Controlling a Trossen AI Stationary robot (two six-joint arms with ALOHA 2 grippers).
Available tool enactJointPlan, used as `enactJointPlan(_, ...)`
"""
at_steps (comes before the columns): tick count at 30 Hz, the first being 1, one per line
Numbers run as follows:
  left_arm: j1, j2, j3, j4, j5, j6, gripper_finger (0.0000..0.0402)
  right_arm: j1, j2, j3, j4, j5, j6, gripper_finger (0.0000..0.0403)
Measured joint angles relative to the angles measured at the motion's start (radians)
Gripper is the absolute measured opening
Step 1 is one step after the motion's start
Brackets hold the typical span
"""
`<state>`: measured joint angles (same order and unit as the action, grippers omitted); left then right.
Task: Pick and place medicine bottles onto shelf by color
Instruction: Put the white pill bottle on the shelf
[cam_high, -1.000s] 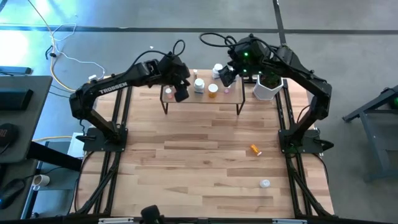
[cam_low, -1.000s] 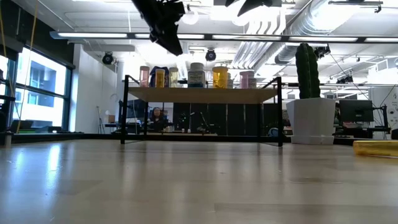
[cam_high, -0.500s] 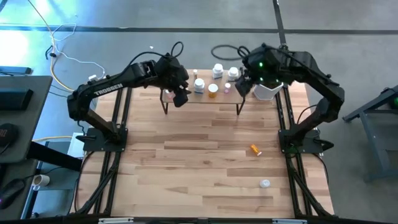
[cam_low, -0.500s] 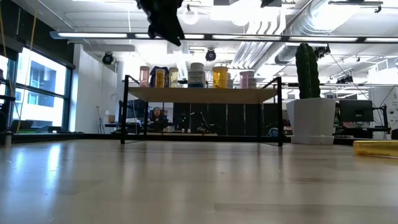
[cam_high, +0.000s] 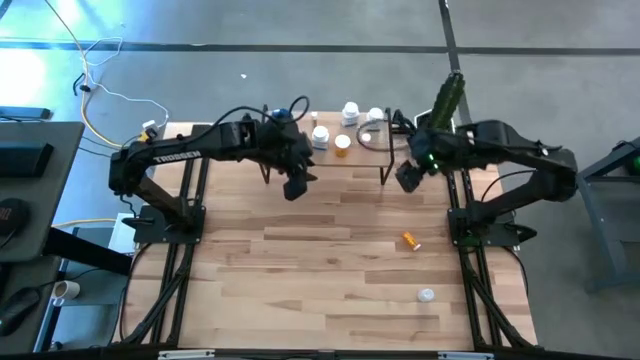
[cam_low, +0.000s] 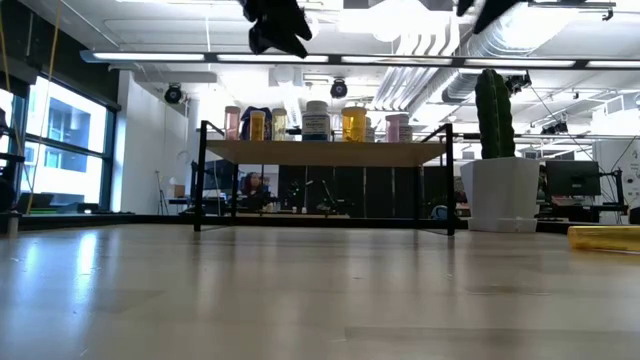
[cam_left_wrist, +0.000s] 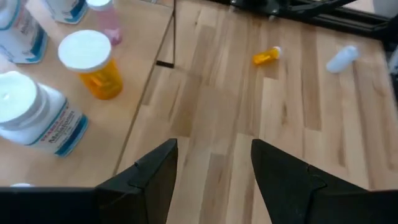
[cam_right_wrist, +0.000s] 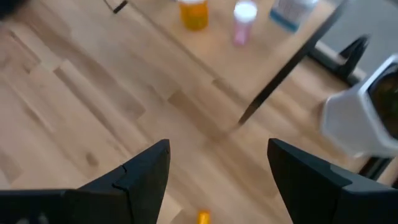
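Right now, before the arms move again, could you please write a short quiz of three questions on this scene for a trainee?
1. True or false: the left fingers hold a bottle.
2. Where is the loose orange bottle? A: on the shelf. B: on the table, near the right arm's base. C: between the right fingers.
3. How many bottles lie on the table, off the shelf?

Key
1. False: the fingers are apart, with nothing between them.
2. B.
3. Two: the loose orange bottle and a white bottle.
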<state>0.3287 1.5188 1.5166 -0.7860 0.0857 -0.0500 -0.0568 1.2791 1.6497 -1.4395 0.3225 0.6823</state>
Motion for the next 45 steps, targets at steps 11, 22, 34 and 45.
enactJointPlan(11, -0.103, 0.0, -0.02, 0.054, -0.018, -0.067, 0.0195, 0.253, -0.154, -0.285, 0.057, -0.001, 0.393, 0.0261)
enactJointPlan(22, -0.194, -0.011, -0.202, 0.237, -0.011, -0.193, 0.0195, 0.531, -0.155, -0.432, 0.104, -0.006, 0.686, 0.0261)
enactJointPlan(34, -0.278, -0.013, -0.233, 0.3, -0.087, -0.268, 0.0195, 0.768, -0.127, -0.557, 0.207, -0.065, 0.912, 0.0261)
enactJointPlan(45, -0.335, -0.013, -0.233, 0.313, -0.098, -0.318, 0.0195, 0.916, -0.009, -0.602, 0.33, -0.138, 1.023, 0.0261)
